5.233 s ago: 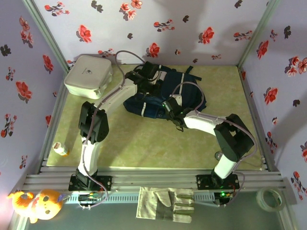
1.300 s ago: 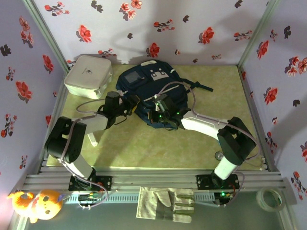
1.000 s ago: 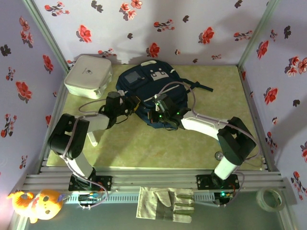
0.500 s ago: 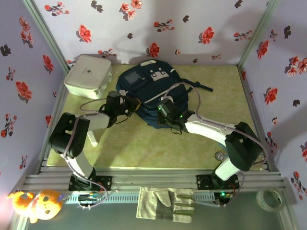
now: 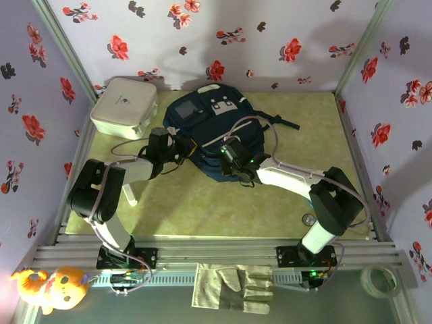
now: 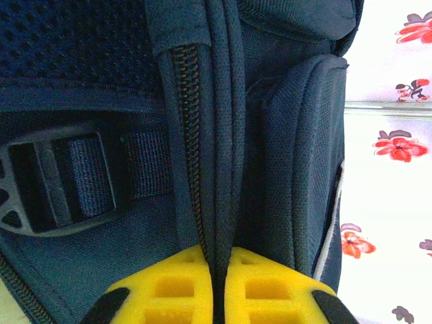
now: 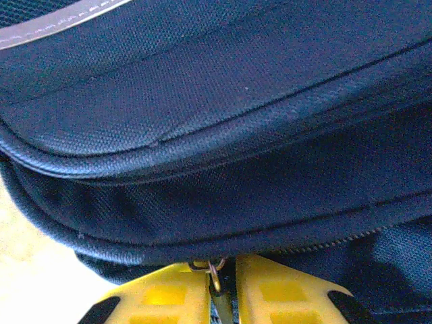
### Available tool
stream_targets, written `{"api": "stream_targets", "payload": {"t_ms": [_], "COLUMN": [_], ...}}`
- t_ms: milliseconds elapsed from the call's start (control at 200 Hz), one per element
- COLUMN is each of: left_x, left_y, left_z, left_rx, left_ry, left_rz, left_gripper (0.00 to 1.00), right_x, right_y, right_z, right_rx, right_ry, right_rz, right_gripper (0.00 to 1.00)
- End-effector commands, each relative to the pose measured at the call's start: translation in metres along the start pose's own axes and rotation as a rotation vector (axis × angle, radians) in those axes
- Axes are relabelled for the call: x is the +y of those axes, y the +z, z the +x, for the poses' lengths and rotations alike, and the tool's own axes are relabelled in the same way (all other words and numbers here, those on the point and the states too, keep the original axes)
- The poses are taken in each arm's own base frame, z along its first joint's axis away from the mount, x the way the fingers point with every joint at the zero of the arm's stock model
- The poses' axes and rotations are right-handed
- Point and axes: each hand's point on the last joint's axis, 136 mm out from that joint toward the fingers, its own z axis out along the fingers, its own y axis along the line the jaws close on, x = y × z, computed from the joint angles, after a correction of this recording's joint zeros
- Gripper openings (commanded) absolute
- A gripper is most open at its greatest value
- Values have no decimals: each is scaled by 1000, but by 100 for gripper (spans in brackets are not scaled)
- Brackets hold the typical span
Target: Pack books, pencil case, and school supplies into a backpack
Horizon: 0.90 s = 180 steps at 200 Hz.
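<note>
1. Backpack (image 5: 209, 128), navy with light grey patches, lies flat on the green table (image 5: 202, 209) just to the right of the white box (image 5: 124, 106). It is close beside the box, with no clear contact between them.
2. The left gripper (image 5: 191, 150) meets the backpack on the side that faces the white box, a little nearer the arm bases than the box.
3. From the left wrist, the backpack (image 6: 270, 135) is seen close up. The left gripper (image 6: 219, 283) is closed, its yellow fingers (image 6: 169, 290) pinching a raised fabric ridge of the bag. Zip teeth (image 6: 190, 135) run along that ridge, and a dark strap buckle (image 6: 54, 179) lies flat on the smooth fabric next to it.
4. The right gripper (image 5: 229, 165) sits at the backpack's near edge, farther from the white box than the left gripper.
5. From the right wrist, the right gripper (image 7: 221, 287) has its fingers nearly together, with a slim gap left between them. A small metal zip ring (image 7: 214, 273) hangs at that gap under the backpack (image 7: 236, 101) seam. Whether the jaws actually clamp the ring cannot be told.
6. A pale stripe (image 7: 54, 30) crosses the fabric above that seam.
</note>
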Motion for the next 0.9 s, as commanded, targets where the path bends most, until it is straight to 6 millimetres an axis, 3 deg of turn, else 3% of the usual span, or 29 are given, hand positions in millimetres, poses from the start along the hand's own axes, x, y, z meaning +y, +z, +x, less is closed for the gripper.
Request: {"api": "stream_targets", "payload": {"t_ms": [0, 130, 275, 505, 610, 725, 895], "left_x": [-20, -18, -20, -22, -18, -16, -10], "left_y": [-6, -5, -6, -6, -7, -7, -5], "left_z": [-9, -9, -8, -9, -9, -9, -5], "left_rx": [-9, -3, -1, 2, 4, 4, 29], "left_ry": [50, 49, 53, 69, 74, 93, 130], "left_rz": [41, 36, 36, 27, 10, -8, -50], "left_gripper": [0, 0, 0, 0, 0, 0, 0], "right_x": [2, 4, 3, -5, -24, -63, -125], "right_y": [3, 6, 12, 13, 2, -11, -15], "right_z": [-14, -18, -17, -19, -21, -20, 0], "right_rx": [-22, -25, -12, -30, -74, -114, -55], "right_ry": [-17, -22, -26, -15, 16, 92, 230], "right_rz": [4, 3, 13, 61, 138, 252, 358], "right_gripper": [19, 26, 26, 11, 6, 3, 2]}}
